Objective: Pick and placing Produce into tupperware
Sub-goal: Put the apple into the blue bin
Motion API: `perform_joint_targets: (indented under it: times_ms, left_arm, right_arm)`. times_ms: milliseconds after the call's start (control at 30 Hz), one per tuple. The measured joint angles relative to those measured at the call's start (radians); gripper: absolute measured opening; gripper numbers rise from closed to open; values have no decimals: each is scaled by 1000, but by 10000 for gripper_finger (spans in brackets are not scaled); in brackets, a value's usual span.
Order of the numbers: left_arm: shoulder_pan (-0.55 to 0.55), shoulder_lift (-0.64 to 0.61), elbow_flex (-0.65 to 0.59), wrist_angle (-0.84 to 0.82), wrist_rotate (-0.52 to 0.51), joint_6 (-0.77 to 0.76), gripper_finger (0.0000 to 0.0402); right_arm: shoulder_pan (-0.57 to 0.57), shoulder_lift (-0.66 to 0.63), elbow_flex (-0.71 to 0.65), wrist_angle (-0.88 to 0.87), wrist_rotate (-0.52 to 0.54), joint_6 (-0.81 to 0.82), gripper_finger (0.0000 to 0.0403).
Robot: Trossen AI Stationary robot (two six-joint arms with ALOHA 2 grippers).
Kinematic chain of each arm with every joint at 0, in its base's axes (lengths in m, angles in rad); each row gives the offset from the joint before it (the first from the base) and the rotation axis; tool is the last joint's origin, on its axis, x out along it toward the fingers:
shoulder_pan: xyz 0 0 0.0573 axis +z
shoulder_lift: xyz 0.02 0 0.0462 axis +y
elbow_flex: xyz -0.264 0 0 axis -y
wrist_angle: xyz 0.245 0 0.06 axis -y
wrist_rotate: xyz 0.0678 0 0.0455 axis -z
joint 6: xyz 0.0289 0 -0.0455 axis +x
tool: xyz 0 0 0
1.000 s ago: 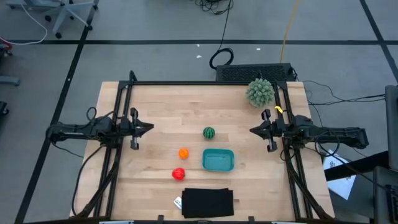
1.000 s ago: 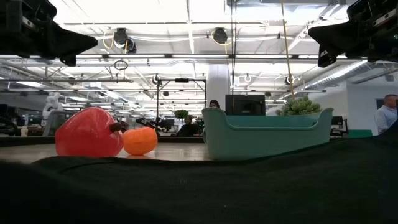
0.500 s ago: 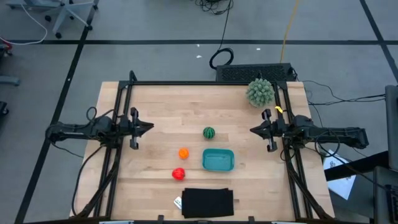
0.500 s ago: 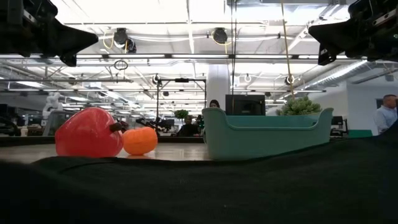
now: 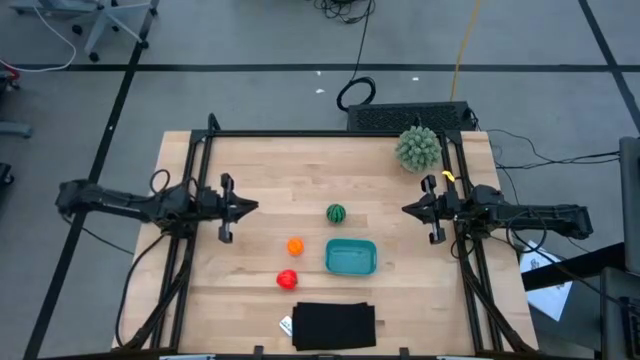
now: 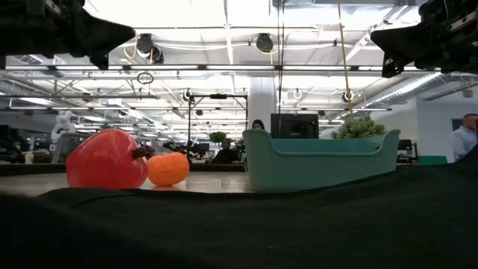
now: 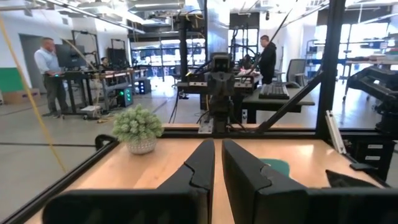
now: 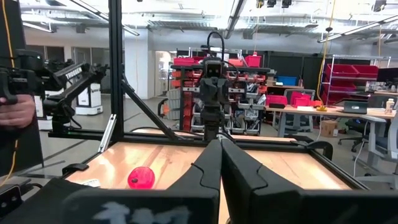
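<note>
From above I see my left end effector (image 5: 247,207), fingers pressed together, held over the wooden counter (image 5: 280,170). The small orange ball (image 5: 295,245) lies nearest it, toward the counter's front-centre, beside the shallow teal-blue rectangular plastic tupperware (image 5: 351,257). The striped dark-green watermelon (image 5: 336,213) and red pepper-like piece (image 5: 287,279) sit near. My right end effector (image 5: 408,209), also pressed together, waits farther off.

- One watermelon (image 5: 336,213)
- One orange ball (image 5: 295,246)
- One red bell pepper (image 5: 287,280)
- One teal tupperware (image 5: 351,257)
- One spiky green potted plant
- One black flat rectangle (image 5: 334,326)
- Two arms
</note>
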Motion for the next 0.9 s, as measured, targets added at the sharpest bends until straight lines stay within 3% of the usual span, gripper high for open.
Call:
perform_joint_targets:
  times_ms: [467,667,900]
  left_arm:
    - [-119,340,307,-30,1,56,35]
    - [-165,441,353,-12,0,96,35]
    - [-226,555,355,132,-4,117,35]
  right_arm:
    - [0,0,0,-1,0,0,0]
    - [0,0,0,-2,0,0,0]
    - [0,0,0,-19,0,0,0]
